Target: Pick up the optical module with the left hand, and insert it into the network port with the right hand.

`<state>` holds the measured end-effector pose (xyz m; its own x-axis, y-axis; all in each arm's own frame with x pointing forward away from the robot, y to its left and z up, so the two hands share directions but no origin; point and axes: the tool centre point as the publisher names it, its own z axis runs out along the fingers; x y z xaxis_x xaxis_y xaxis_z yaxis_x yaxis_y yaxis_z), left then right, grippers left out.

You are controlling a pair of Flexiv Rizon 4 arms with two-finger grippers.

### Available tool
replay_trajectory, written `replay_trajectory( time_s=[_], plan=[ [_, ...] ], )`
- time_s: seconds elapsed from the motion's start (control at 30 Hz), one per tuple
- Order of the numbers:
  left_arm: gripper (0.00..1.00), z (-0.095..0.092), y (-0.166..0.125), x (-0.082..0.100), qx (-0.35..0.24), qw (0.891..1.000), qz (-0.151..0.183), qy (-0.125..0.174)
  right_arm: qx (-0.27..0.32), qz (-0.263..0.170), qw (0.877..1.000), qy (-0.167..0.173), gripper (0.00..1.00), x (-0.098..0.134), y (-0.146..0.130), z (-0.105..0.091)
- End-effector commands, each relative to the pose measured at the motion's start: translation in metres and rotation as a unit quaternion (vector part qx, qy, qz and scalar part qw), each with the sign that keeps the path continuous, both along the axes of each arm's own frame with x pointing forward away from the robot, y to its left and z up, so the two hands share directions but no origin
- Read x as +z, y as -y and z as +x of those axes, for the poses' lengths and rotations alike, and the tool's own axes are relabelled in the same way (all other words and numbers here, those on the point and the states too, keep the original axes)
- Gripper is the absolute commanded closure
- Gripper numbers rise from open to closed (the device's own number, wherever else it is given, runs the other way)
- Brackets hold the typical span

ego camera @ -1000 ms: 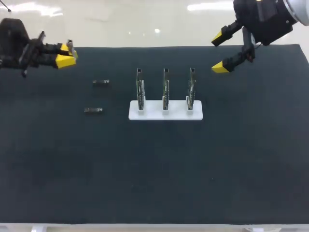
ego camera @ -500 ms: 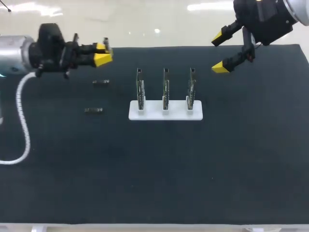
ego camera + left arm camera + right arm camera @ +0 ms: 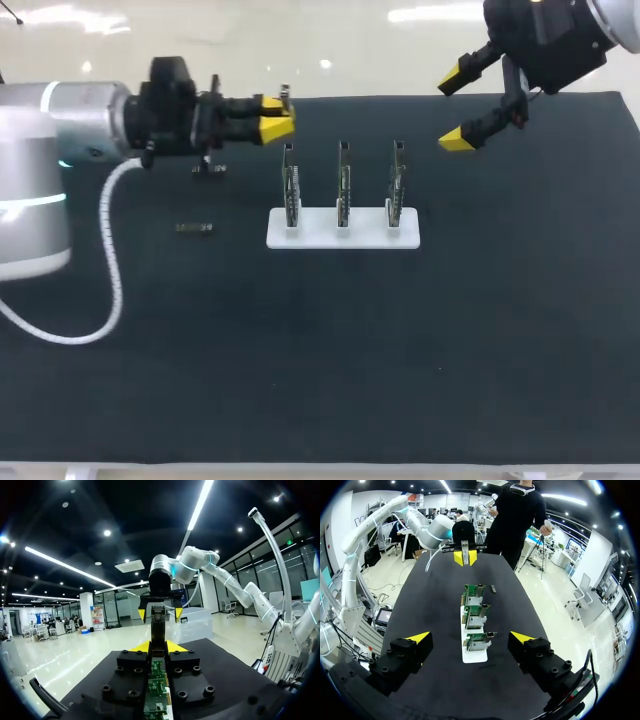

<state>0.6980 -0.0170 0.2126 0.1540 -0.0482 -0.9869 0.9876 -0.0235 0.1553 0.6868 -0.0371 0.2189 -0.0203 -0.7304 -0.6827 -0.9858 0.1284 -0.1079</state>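
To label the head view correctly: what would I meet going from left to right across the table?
Nearer small dark optical module → first upright green circuit board → second board → third board → open right gripper.

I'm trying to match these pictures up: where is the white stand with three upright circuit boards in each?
Head view: the white stand sits mid-table.
Left wrist view: at the bottom centre.
Right wrist view: white stand below and ahead of the right gripper.
Shared landmark: the left gripper, holding an optical module, shows in all three.
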Motion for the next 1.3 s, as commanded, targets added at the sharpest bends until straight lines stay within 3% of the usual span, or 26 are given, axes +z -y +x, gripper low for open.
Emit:
replay_trajectory(
  time_s=[0.03, 1.3],
  plan=[
    [1.0, 0.0017, 0.0183, -0.0025, 0.007, 1.0, -0.003, -0.002, 0.001, 0.001, 1.0, 0.0, 0.0, -0.0005, -0.0003, 0.0009],
    [1.0, -0.0004, 0.0278, -0.0037, -0.007, 1.0, 0.001, -0.009, 0.006, 0.006, 1.0, -0.009, 0.0, 0.0007, -0.0026, 0.002]
  ],
)
